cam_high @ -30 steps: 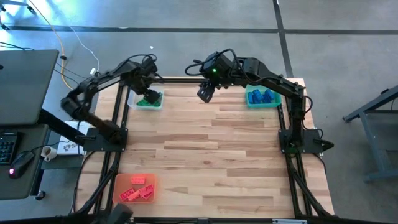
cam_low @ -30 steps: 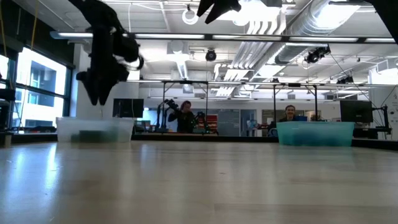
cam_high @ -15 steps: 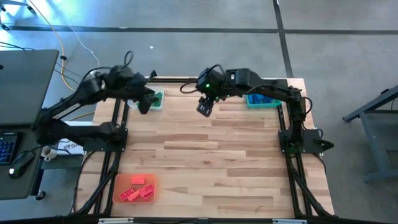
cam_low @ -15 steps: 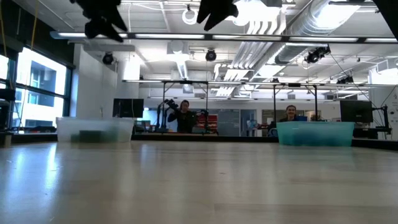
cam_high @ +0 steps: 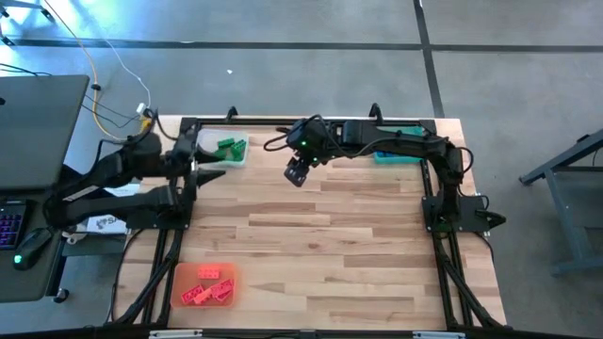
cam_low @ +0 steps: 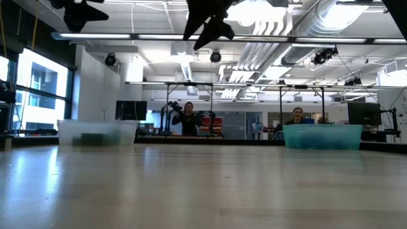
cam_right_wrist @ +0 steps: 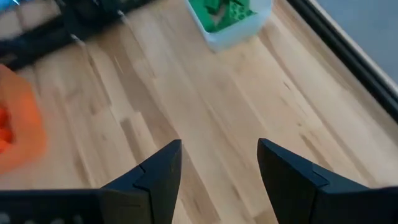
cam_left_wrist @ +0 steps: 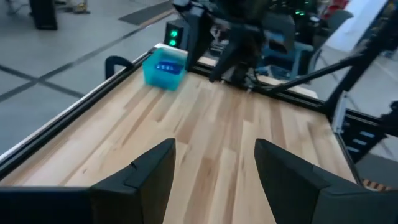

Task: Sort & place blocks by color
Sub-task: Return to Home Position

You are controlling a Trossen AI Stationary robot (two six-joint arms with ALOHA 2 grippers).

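Sorting looks done: no loose block on the tabletop. Green blocks lie in the clear tray at the 11 o'clock corner. Red blocks lie in the orange tray at 7 o'clock. Blue blocks lie in the blue tray at 1 o'clock, mostly under the right arm in the high view. Each colour has its own tray and nothing is left to grab, which is likely why both arms are up off the wood. Left gripper is raised at the 9 o'clock edge with the arm folded, fingers apart and empty. Right gripper hangs high near 12 o'clock, fingers apart and empty. The green blocks are well ahead of the right fingers, not between them. The blue blocks are far across the tabletop from the left fingers.
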